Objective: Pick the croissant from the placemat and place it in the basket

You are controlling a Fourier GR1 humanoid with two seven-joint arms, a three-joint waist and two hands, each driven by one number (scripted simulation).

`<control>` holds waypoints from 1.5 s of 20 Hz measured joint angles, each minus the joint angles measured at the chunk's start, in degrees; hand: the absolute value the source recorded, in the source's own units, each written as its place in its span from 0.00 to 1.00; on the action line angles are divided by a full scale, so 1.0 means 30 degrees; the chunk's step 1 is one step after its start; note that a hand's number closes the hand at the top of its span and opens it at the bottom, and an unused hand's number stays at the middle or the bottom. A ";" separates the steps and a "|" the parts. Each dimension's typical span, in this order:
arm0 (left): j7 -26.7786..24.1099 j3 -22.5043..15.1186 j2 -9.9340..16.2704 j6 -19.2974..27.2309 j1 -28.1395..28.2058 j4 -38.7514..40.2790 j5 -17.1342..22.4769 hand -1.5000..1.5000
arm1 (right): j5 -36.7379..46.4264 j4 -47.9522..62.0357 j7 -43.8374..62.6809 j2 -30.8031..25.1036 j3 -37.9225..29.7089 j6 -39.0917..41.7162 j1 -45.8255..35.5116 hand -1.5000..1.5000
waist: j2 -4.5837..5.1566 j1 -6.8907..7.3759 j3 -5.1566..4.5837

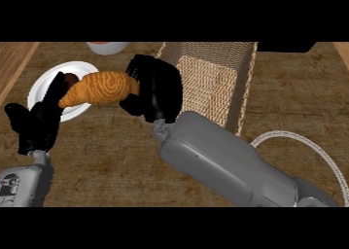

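We have the croissant [99,88] gripped in our right hand [157,92] beside the basket [218,82], not yet inside; our left hand [35,124] rests open.

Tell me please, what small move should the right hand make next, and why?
Probably carry the croissant to the right, over the near wall of the woven basket, before releasing. The right hand is curled on the croissant, which hangs over the white plate, left of the basket. The left hand rests open at the left.

Counter [98,146] with basket [213,82], plate [44,82].
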 measured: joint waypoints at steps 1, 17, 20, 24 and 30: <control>0.0018 0.0081 0.0057 -0.0016 -0.0191 0.0175 0.0009 0.50 | -0.0368 0.0553 -0.0424 0.0002 -0.0016 -0.0163 -0.0091 1.00 | -0.0004 -0.0066 0.0004; -0.0013 0.0404 0.0113 -0.0145 0.0273 -0.0111 0.0078 0.50 | -0.0409 0.6407 -0.7159 -0.1705 0.0737 0.2080 -0.1866 1.00 | -0.0110 -0.0339 -0.0045; 0.0248 0.0458 0.0205 -0.0195 0.0274 -0.0395 0.0151 0.50 | 0.1370 0.7470 -0.7372 -0.1880 0.1789 0.2373 -0.2721 1.00 | -0.0122 -0.0348 -0.0022; 0.0125 0.0369 -0.0021 -0.0042 0.0159 -0.0044 -0.0001 0.50 | 0.2878 0.9076 -0.7477 -0.1191 0.1861 0.2820 -0.3884 1.00 | -0.0095 -0.0436 -0.0001; 0.0412 0.0283 -0.0144 0.0136 -0.0054 -0.0240 -0.0179 0.50 | 0.3748 1.0991 -0.7971 -0.0426 0.0615 0.3448 -0.5033 1.00 | -0.0075 -0.0415 0.0006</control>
